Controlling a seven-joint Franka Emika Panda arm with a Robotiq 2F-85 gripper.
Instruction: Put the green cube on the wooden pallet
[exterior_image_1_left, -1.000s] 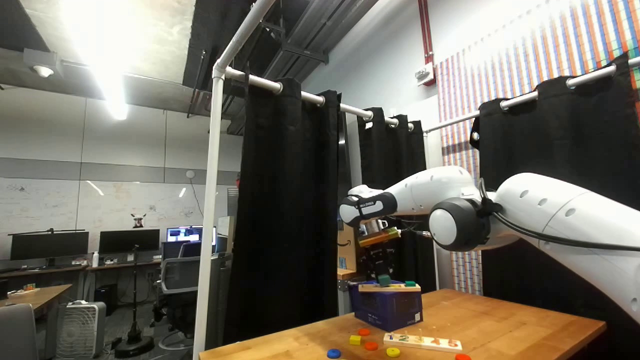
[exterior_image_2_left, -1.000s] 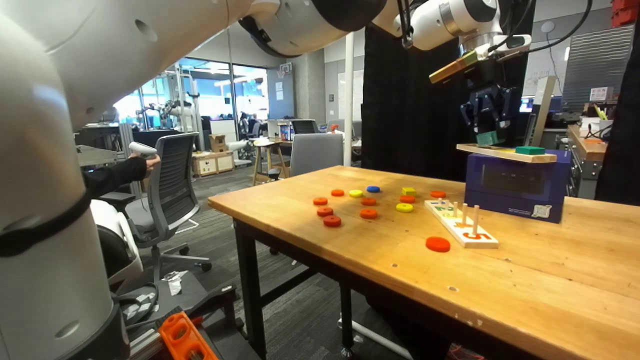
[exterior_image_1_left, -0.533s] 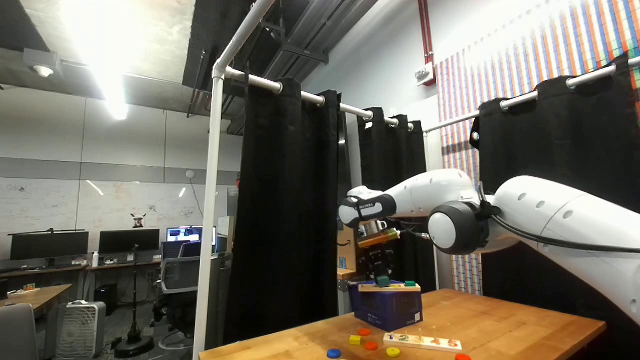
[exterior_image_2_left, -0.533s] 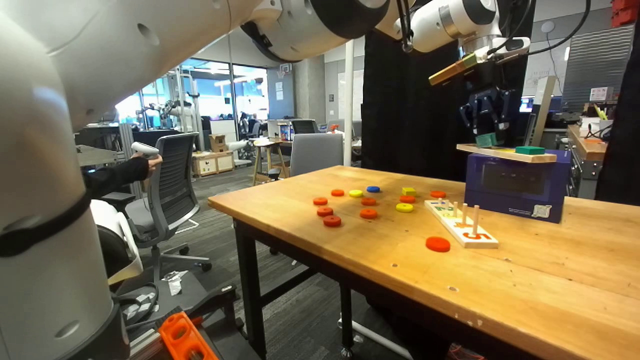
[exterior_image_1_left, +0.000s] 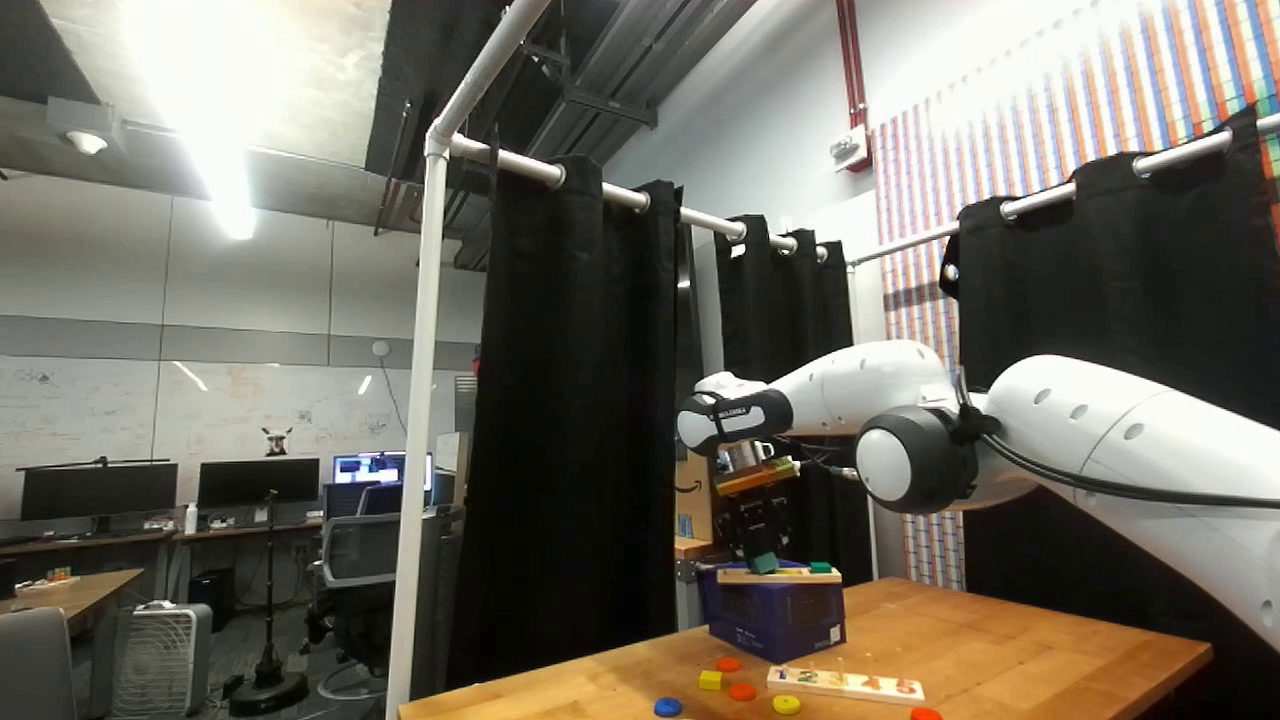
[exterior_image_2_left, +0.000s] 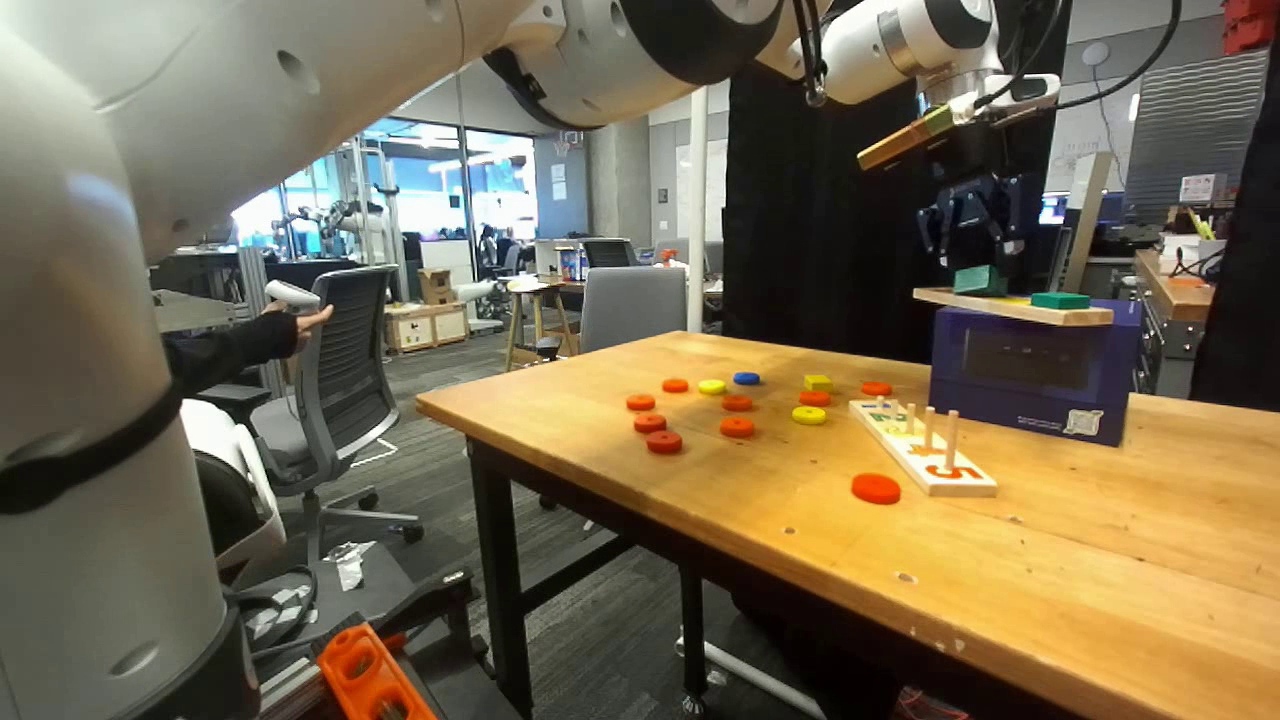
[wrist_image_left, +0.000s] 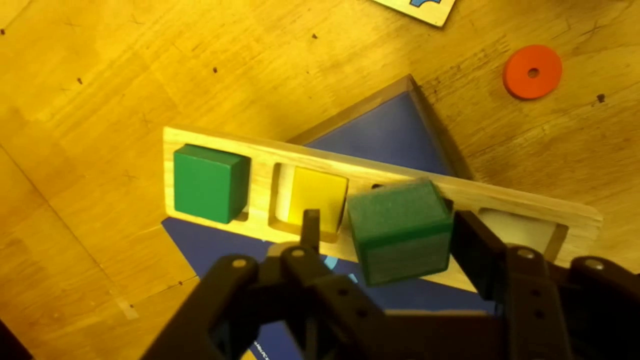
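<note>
A green cube (wrist_image_left: 400, 232) sits on the wooden pallet (wrist_image_left: 530, 197), turned askew over a slot between the yellow block and an empty slot. The cube also shows in both exterior views (exterior_image_1_left: 764, 564) (exterior_image_2_left: 978, 281), between the middle and one end of the pallet (exterior_image_2_left: 1000, 309). My gripper (wrist_image_left: 388, 220) is open around this cube. In the wrist view its left finger stands apart from the cube; its right finger is close to or touching it. The gripper (exterior_image_2_left: 978, 254) is just above the pallet. Another green cube (wrist_image_left: 205, 184) and a yellow block (wrist_image_left: 319, 197) sit in pallet slots.
The pallet lies across a blue box (exterior_image_2_left: 1030, 375) on the wooden table (exterior_image_2_left: 1150, 520). A numbered peg board (exterior_image_2_left: 925, 450) stands in front of the box. Several red, yellow and blue discs and a yellow cube (exterior_image_2_left: 818, 383) lie on the table.
The gripper has stayed in place around the green cube, and its fingers have spread apart. The cube, tilted between the fingers before, now rests on the pallet.
</note>
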